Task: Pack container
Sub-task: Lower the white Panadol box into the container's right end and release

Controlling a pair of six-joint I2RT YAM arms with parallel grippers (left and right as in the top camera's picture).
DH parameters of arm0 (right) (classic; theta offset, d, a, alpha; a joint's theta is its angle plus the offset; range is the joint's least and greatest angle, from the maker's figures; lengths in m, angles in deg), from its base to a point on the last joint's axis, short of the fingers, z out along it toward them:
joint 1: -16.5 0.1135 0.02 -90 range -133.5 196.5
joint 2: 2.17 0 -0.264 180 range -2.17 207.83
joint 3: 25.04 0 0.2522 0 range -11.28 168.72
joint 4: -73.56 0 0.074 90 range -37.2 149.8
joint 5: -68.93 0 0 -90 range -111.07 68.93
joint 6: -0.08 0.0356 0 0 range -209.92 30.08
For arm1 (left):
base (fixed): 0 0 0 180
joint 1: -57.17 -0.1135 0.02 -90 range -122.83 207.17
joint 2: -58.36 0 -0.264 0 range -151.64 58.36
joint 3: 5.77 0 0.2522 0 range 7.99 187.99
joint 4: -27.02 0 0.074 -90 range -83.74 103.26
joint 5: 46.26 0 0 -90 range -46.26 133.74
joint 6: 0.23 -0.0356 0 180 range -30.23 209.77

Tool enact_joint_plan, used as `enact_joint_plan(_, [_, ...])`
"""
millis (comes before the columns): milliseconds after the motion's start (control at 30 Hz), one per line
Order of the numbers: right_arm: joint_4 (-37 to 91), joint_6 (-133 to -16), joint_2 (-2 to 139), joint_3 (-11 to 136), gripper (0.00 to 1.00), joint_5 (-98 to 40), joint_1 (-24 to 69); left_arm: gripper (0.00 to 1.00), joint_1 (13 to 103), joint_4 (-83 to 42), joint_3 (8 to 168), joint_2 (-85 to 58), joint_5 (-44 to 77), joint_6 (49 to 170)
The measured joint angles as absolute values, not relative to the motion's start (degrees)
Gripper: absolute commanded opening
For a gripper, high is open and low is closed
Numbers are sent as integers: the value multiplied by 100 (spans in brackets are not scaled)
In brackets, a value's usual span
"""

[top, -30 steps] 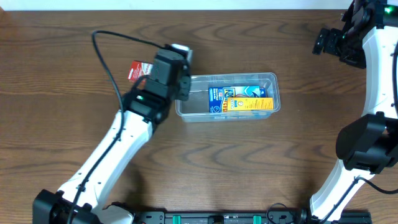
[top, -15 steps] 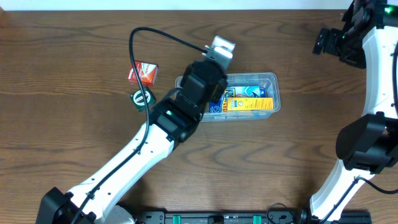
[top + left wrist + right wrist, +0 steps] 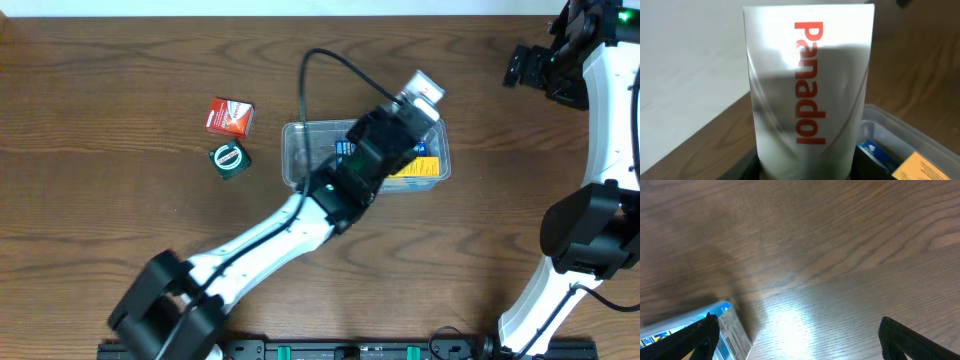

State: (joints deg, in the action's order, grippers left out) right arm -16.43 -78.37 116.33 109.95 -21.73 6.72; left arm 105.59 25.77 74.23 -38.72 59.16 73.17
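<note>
The clear container (image 3: 296, 158) lies mid-table with a blue box (image 3: 347, 150) and a yellow one (image 3: 428, 166) inside. My left gripper (image 3: 410, 104) hangs over its far right end, shut on a white Panadol box (image 3: 424, 88). In the left wrist view that Panadol box (image 3: 810, 90) stands upright between my jaws and fills the middle. The container's rim (image 3: 902, 125) and the blue box (image 3: 879, 154) show lower right. My right gripper (image 3: 528, 66) is at the far right back, open over bare wood (image 3: 800, 340).
A red box (image 3: 230, 116) and a small green box (image 3: 230, 159) lie left of the container. The left arm's black cable (image 3: 310, 80) loops above the tub. A blue-and-white printed box edge (image 3: 732, 330) shows at the lower left of the right wrist view.
My left arm has swung right, from beside the red box to over the container's right end, carrying the white box. The right arm has not moved.
</note>
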Motion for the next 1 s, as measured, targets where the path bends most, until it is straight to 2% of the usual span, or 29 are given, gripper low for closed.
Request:
enact_joint_plan(267, [-1643,-7837,11633,10995,99,-2171,672,43,10610,2639,7423,-4431,5916,6934])
enact_joint_plan(833, [-1643,-7837,11633,10995,99,-2171,672,43,10610,2414,7423,-4466,5894,5542])
enact_joint_plan(900, [-1643,-7837,11633,10995,99,-2173,672,35,10610,2333,7423,-4466,5868,5391])
enact_joint_plan(1000, [-1645,-7837,11633,10995,99,-2171,672,30,10610,2300,7423,-4466,5838,5212])
